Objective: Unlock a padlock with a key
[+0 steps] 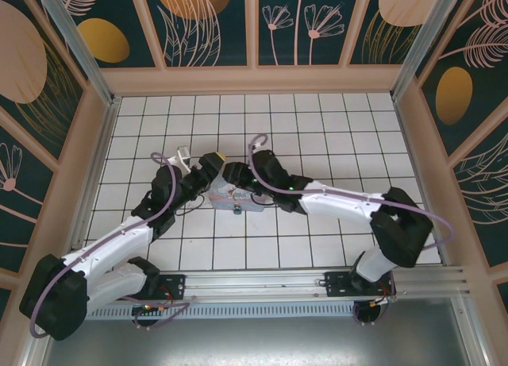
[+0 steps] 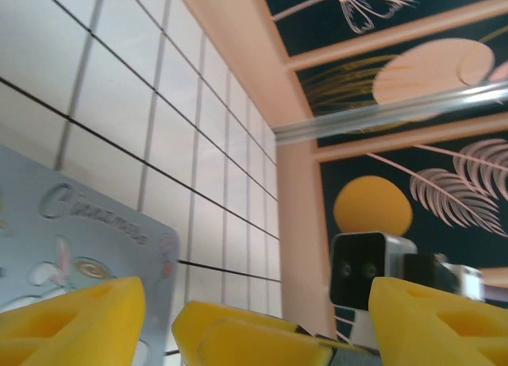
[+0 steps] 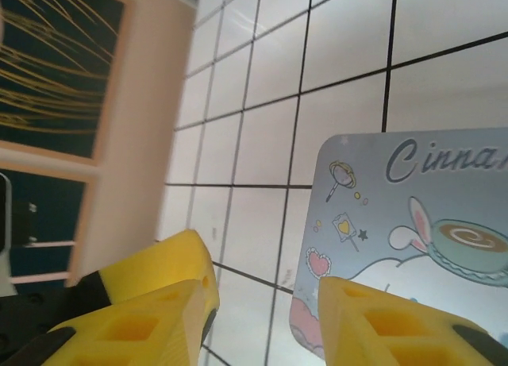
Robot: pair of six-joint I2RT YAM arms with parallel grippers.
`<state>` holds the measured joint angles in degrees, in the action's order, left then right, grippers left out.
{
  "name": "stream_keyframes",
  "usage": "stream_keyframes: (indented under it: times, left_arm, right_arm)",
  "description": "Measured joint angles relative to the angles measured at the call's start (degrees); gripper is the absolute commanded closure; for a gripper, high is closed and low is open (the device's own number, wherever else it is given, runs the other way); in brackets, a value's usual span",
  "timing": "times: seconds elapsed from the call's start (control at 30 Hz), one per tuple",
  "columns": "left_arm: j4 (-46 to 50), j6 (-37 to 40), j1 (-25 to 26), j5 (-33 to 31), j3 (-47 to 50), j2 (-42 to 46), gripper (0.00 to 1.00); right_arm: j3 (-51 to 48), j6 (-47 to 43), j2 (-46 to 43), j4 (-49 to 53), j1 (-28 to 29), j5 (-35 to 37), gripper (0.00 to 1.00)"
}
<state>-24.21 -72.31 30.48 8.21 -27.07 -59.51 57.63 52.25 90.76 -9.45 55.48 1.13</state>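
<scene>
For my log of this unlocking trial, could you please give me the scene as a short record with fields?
table: white tiles, dark grid lines
tin box: pastel cartoon lid, lying flat at the centre
padlock: probably the small dark item at the tin box's near edge
left gripper: open, in the air well above the tin box
right gripper: open, in the air well above the tin box

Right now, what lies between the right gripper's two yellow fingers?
In the right wrist view, the open gap of the right gripper frames bare white tile floor and, on its right side, the left edge of the cartoon tin box.
</scene>
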Motion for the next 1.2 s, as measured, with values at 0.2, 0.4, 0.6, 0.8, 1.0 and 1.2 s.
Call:
stream_keyframes:
  times: [0.2, 0.4, 0.6, 0.8, 1.0, 1.2]
  left_arm:
    - [4.8, 0.2, -7.5, 0.1, 0.0, 1.6, 0.22]
    - [6.5, 0.3, -10.3, 0.4, 0.0, 4.6, 0.2]
    - [6.5, 0.3, -10.3, 1.4, 0.1, 4.6, 0.19]
    - [6.4, 0.1, -10.3, 1.8, 0.4, 4.2, 0.18]
    - [6.4, -0.8, -10.9, 1.4, 0.7, 4.0, 0.16]
    - [6.4, -1.5, -11.7, 0.3, 0.7, 4.0, 0.16]
  right_arm:
    - [10.4, -6.3, 9.0, 13.2, 4.3, 5.8, 0.59]
    - [12.4, -8.9, 11.7, 20.7, 5.6, 11.0, 0.59]
    - [14.8, -8.2, 11.8, 25.6, 6.9, 15.5, 0.48]
    - [22.3, -4.5, 15.1, 31.4, 8.7, 18.1, 0.45]
    - [25.5, 0.2, 19.5, 36.6, 9.4, 20.3, 0.47]
    - [25.6, 3.0, 19.7, 38.4, 9.4, 23.0, 0.49]
